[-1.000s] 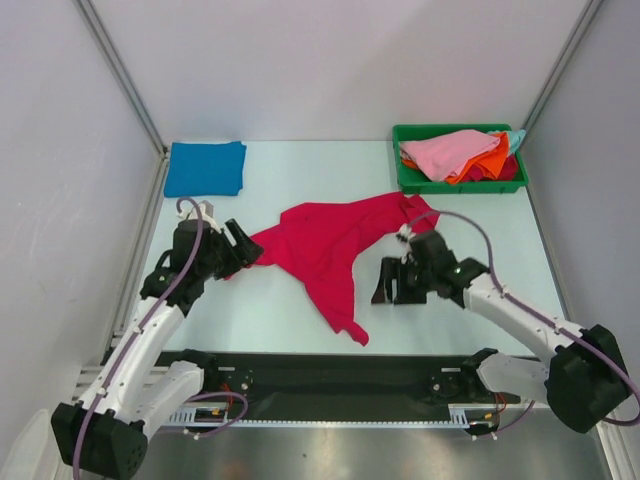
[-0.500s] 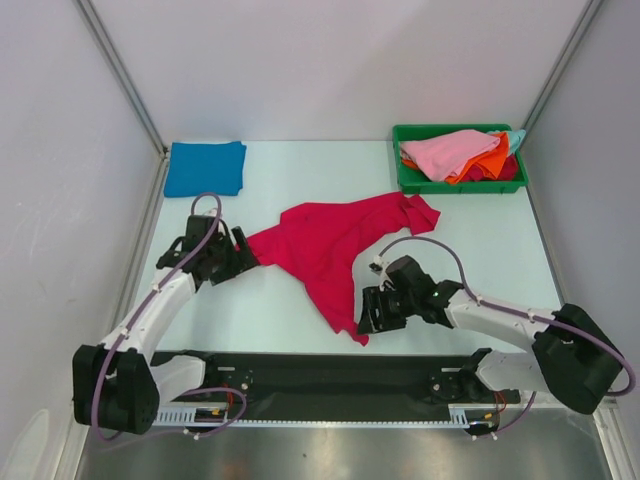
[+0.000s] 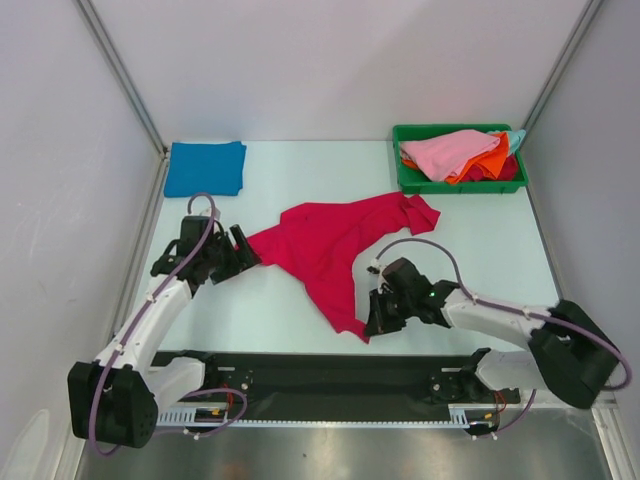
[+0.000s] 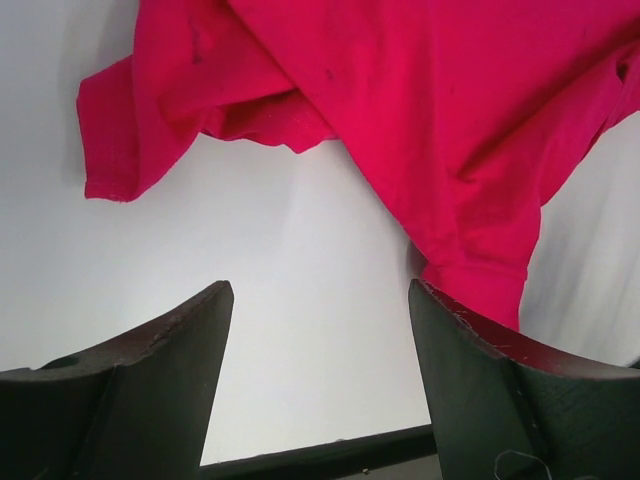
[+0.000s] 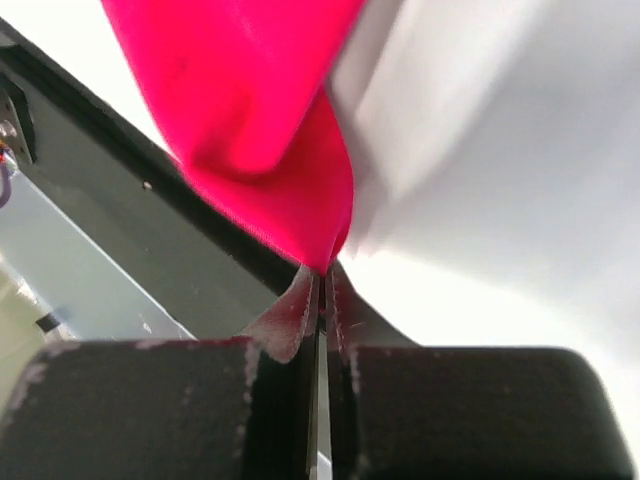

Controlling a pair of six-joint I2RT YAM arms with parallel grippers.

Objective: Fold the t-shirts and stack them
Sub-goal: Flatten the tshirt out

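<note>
The crimson t-shirt [image 3: 325, 245] lies crumpled and spread across the middle of the table. My right gripper [image 3: 371, 326] is at its near corner, by the table's front edge. In the right wrist view that gripper [image 5: 322, 268] is shut on a pinch of the crimson t-shirt [image 5: 250, 110]. My left gripper [image 3: 243, 252] stands open just left of the shirt's left sleeve. The left wrist view shows my left gripper [image 4: 320, 290] with bare table between its fingers and the crimson t-shirt [image 4: 420, 110] ahead; the right finger [image 4: 470, 360] is beside a fold of it.
A folded blue t-shirt [image 3: 205, 167] lies at the back left corner. A green bin [image 3: 460, 187] at the back right holds pink [image 3: 450, 150], orange [image 3: 492, 160] and light blue [image 3: 516, 137] t-shirts. A black rail [image 3: 330, 375] runs along the front edge.
My right gripper moved left and nearer to the shirt's near corner and closed on it. My left gripper came down a little beside the left sleeve and stayed open.
</note>
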